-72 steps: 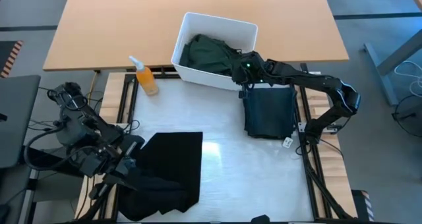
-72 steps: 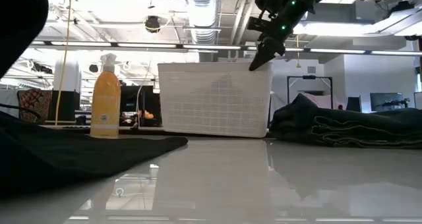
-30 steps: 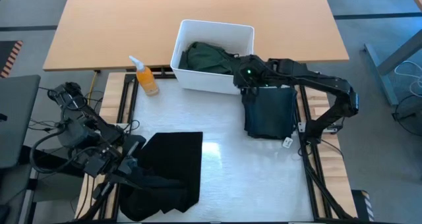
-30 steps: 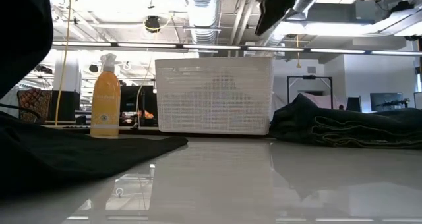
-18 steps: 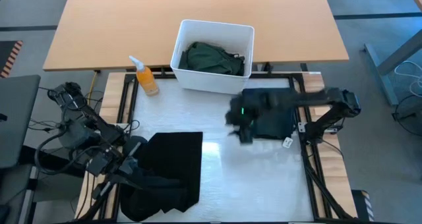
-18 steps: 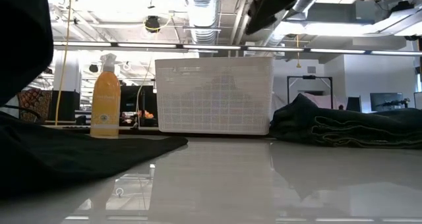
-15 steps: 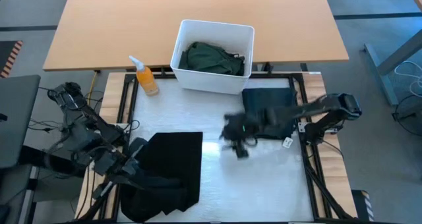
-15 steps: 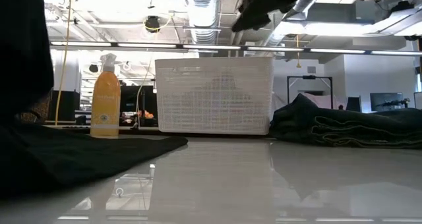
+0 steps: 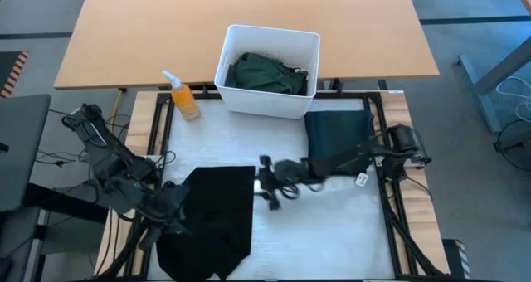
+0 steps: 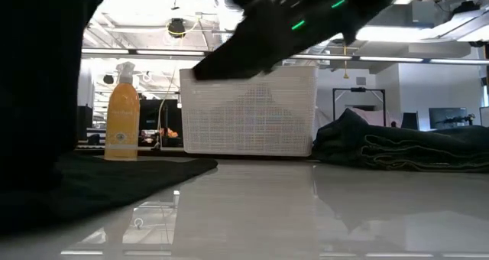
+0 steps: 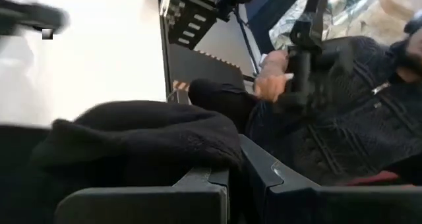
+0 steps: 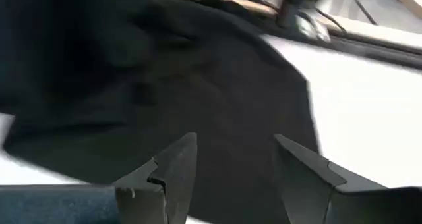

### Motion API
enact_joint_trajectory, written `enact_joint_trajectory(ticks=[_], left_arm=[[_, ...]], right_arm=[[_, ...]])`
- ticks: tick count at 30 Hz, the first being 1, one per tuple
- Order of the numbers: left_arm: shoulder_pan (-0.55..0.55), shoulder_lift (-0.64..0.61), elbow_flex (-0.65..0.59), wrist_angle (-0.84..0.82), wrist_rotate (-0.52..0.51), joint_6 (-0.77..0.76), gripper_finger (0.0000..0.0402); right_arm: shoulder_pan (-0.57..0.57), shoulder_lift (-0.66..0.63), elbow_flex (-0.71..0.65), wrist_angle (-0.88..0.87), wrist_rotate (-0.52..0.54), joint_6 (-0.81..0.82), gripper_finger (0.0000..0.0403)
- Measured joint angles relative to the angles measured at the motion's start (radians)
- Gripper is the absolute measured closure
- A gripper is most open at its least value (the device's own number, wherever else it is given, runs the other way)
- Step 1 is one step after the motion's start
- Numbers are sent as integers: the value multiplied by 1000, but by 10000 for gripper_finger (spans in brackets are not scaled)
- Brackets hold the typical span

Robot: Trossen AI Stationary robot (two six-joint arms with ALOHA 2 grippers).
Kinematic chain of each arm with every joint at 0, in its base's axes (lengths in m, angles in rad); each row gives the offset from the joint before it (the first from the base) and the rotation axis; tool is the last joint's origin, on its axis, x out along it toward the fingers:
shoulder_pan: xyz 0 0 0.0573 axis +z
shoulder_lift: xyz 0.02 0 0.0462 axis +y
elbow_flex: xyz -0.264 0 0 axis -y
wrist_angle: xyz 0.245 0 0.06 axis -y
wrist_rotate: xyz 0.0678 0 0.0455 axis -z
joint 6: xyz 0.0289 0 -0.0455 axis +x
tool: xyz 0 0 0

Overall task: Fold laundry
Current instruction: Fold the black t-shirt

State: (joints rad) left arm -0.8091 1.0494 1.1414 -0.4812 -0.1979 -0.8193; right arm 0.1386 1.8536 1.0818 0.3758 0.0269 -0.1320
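On a white table (image 9: 274,224), the left gripper (image 9: 170,201) is clamped on soft, limp black laundry (image 9: 217,211) at its edge, while the empty right gripper (image 9: 267,185), fingers apart, reaches toward it.

Black garment (image 9: 217,211) spread flat at surface's front left, dark folded stack (image 9: 338,137) at right, dark green garment (image 9: 267,73) crumpled inside bin
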Motion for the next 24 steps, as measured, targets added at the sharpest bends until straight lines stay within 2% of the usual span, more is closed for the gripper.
enact_joint_trajectory(ticks=[5,9,11,16,19,22,24], left_arm=[[0,1,-20,-5,-1,-66,401],[0,0,-20,-6,3,-66,402],[0,-1,-20,-8,10,-62,401],[0,-1,-20,-27,30,-32,401],[-1,-2,-20,-41,44,-10,401],[-1,-14,-20,-56,44,19,401],[-1,-25,-20,-58,43,47,401]], right_arm=[[-126,178,183,-53,-19,16,187],[-204,312,334,-127,-206,57,187],[-225,376,405,-179,-263,71,187],[-221,479,524,-299,-291,35,198],[-203,479,541,-373,-278,-18,253],[-191,444,540,-478,-269,-56,354],[-183,387,537,-604,-268,-74,382]])
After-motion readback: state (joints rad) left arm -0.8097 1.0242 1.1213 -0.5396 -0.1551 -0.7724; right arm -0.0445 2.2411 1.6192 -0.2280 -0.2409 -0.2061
